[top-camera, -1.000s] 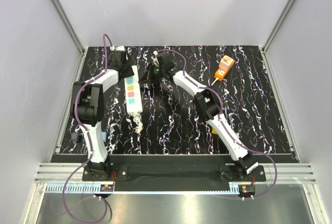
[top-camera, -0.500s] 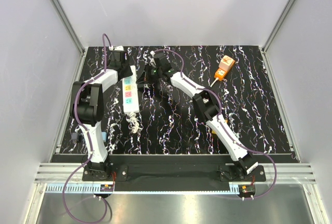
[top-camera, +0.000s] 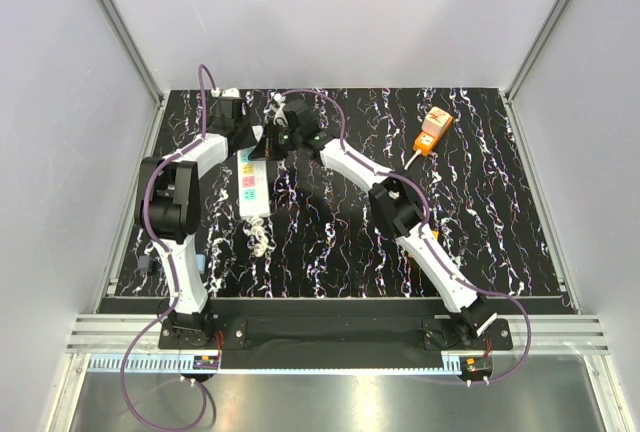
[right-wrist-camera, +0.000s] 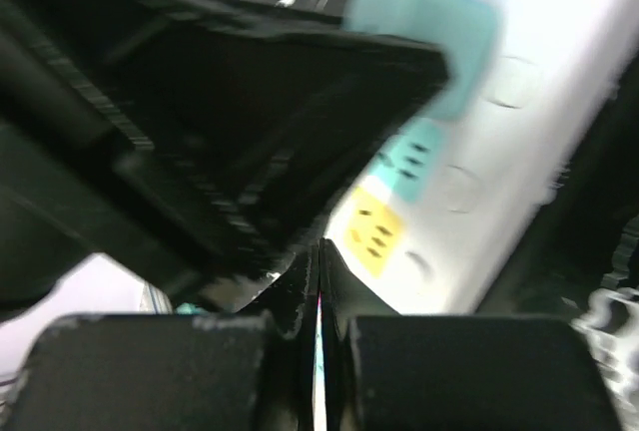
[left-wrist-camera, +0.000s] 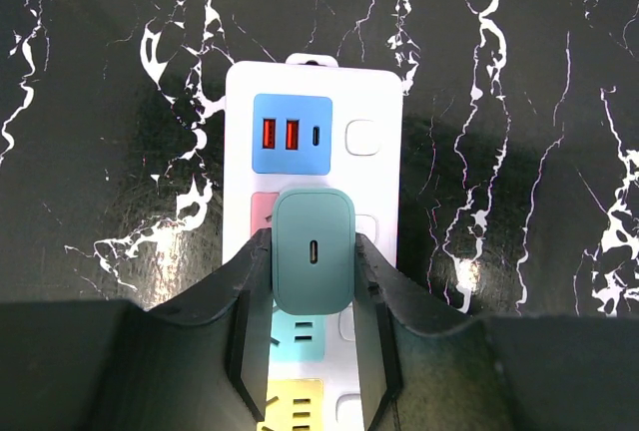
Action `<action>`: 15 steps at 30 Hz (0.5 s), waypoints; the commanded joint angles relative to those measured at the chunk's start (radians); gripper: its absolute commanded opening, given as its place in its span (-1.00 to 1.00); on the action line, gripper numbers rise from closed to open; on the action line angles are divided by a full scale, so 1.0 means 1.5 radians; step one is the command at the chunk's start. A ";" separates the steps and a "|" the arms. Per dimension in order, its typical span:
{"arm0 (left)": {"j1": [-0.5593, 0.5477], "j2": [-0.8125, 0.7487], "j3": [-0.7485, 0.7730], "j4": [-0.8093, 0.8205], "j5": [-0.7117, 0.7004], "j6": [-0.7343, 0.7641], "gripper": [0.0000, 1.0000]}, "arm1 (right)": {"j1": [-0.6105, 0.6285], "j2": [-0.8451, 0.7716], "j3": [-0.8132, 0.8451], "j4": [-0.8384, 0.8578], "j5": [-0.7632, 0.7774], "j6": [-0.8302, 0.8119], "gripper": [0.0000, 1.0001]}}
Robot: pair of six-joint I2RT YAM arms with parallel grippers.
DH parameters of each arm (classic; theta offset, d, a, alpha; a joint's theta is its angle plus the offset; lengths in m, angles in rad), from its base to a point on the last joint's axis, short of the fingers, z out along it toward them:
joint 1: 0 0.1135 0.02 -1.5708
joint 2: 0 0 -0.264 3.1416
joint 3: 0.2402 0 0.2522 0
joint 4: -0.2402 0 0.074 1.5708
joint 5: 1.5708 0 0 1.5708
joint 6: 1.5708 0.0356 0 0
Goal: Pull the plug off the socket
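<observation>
Now that the right gripper point(right-wrist-camera: 318, 273), closed on nothing, has swung in over the socket point(left-wrist-camera: 374, 187), it can brace the socket. The left gripper point(left-wrist-camera: 312, 243) clamps the plug point(left-wrist-camera: 313, 276), seemingly still seated in the socket.

overhead camera looks down; both close wrist cameras share the socket point(left-wrist-camera: 384, 92).

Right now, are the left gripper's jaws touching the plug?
Touching. The left wrist view shows the jaws of the left gripper pressed against both sides of the teal plug, with no gap visible.
</observation>
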 commanded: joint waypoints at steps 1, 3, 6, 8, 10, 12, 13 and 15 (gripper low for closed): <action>-0.003 -0.014 0.000 0.057 0.004 -0.007 -1.00 | 0.015 -0.010 0.050 0.027 -0.007 0.006 -1.00; -0.003 -0.013 -0.001 0.059 0.004 -0.007 -1.00 | 0.014 0.006 0.061 0.026 -0.008 0.015 -1.00; -0.001 -0.011 0.001 0.057 0.002 -0.009 -1.00 | 0.014 0.020 0.059 0.036 0.000 0.020 -1.00; -0.001 -0.013 0.001 0.057 0.006 -0.008 -1.00 | 0.011 0.006 0.023 0.064 0.009 0.018 -1.00; -0.001 -0.014 -0.001 0.058 0.010 -0.006 -1.00 | 0.008 -0.001 -0.003 0.079 0.007 0.032 -1.00; -0.001 -0.016 -0.007 0.064 0.012 -0.005 -1.00 | 0.001 0.010 -0.003 0.087 -0.004 0.045 -1.00; -0.001 -0.017 -0.008 0.066 0.015 -0.004 -1.00 | -0.001 0.013 -0.002 0.093 -0.020 0.065 -1.00; -0.001 -0.019 -0.011 0.071 0.018 -0.002 -1.00 | -0.008 0.024 0.000 0.110 -0.035 0.089 -1.00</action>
